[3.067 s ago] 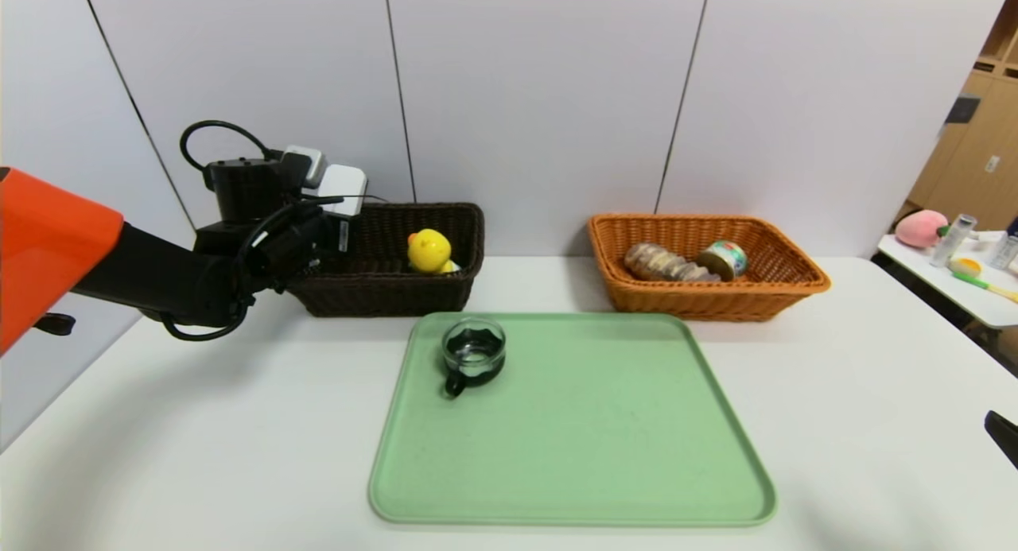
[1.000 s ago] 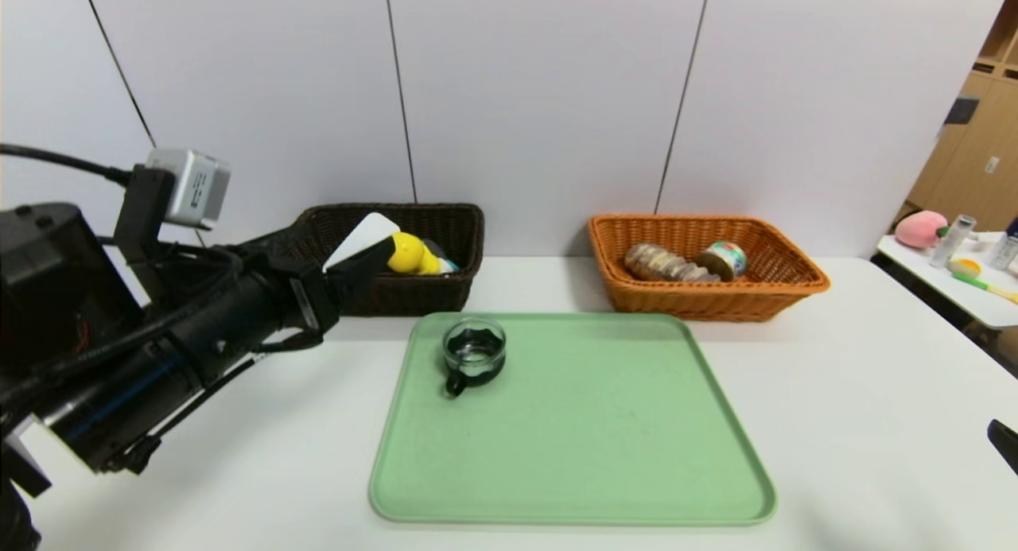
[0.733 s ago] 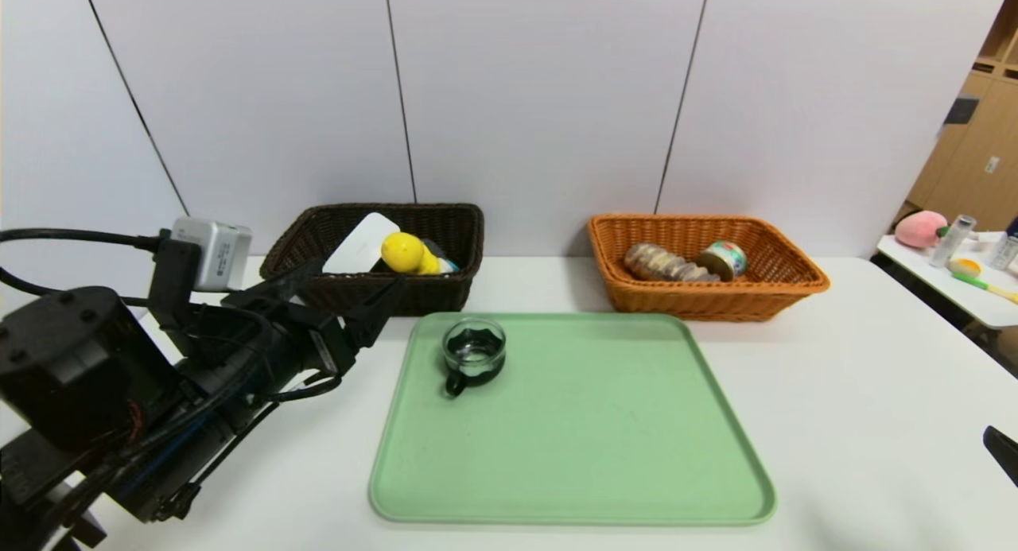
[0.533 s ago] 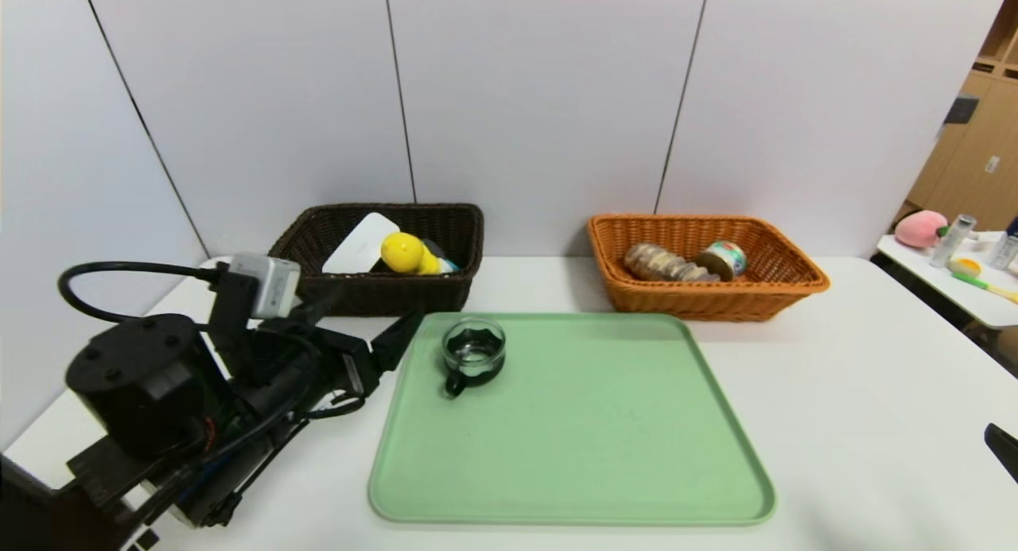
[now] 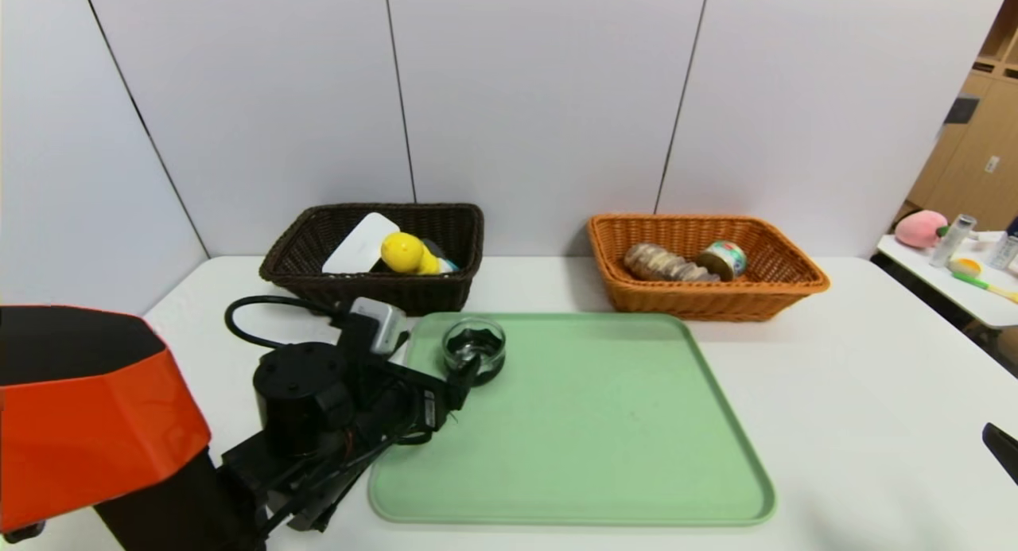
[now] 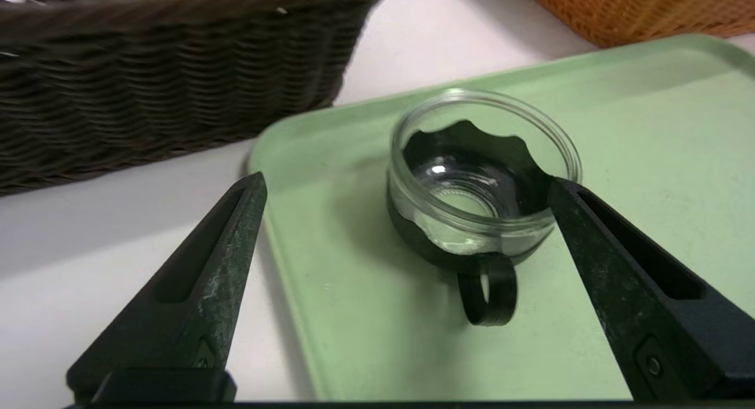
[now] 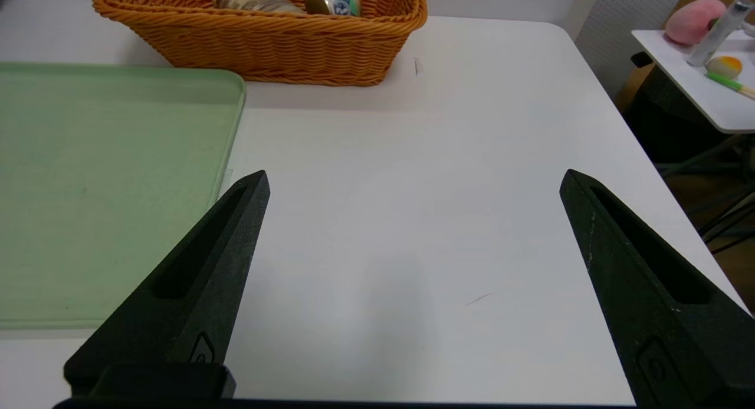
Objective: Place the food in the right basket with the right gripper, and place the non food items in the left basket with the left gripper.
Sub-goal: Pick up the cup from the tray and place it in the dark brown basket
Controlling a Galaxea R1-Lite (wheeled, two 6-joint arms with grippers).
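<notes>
The clear glass cup with black handle point(image 5: 475, 348) stands on the green tray's point(image 5: 596, 455) far left corner, handle toward me. My left gripper point(image 5: 449, 380) is open and low at the cup. In the left wrist view point(image 6: 407, 185) one finger is next to the cup point(image 6: 472, 202) and the other is over the tray's edge. The dark brown basket point(image 5: 374, 292) holds the white box point(image 5: 359, 245) and yellow duck point(image 5: 404, 251); the grey cloth is not clearly seen. The orange basket point(image 5: 716, 300) holds the bread roll point(image 5: 664, 263) and tin point(image 5: 725, 258). My right gripper point(image 7: 413, 182) is open and empty over bare table.
Both baskets stand against the back wall, the dark one point(image 6: 147, 102) just beyond the cup. A side table point(image 5: 966, 289) with a pink toy and bottles stands past the table's right edge. The right arm stays parked at the front right point(image 5: 1002, 444).
My left gripper let go of the white box in the dark basket, came back and down, and now sits open at the cup. The duck tipped over. The right arm has not moved.
</notes>
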